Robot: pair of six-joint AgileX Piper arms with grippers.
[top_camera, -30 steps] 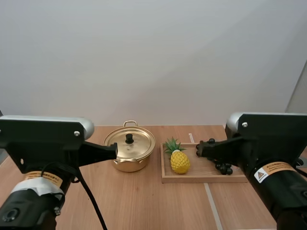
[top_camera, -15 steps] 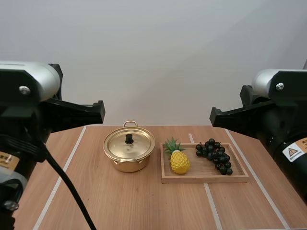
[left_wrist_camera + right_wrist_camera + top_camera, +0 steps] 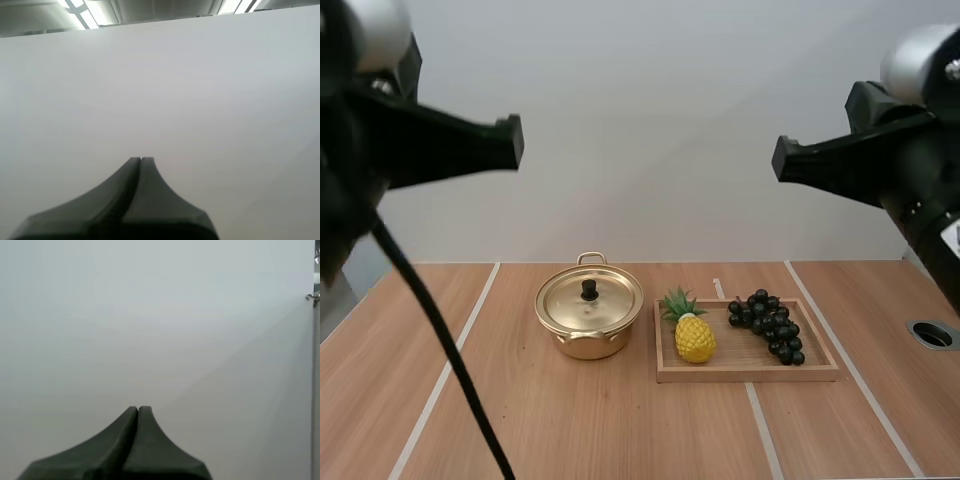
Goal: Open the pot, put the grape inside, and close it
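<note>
High view shows the left hand point(image 3: 512, 141) and right hand point(image 3: 781, 158), each pressed together, hanging well above the table point(image 3: 620, 435), the lidded pot point(image 3: 589, 318) below the left, the grapes point(image 3: 767, 325) on the wooden tray point(image 3: 745, 376) below the right.

A staged lab test bench: wooden table point(image 3: 600, 420) marked with white lines point(image 3: 438, 384), plain white wall point(image 3: 650, 130) behind.
</note>
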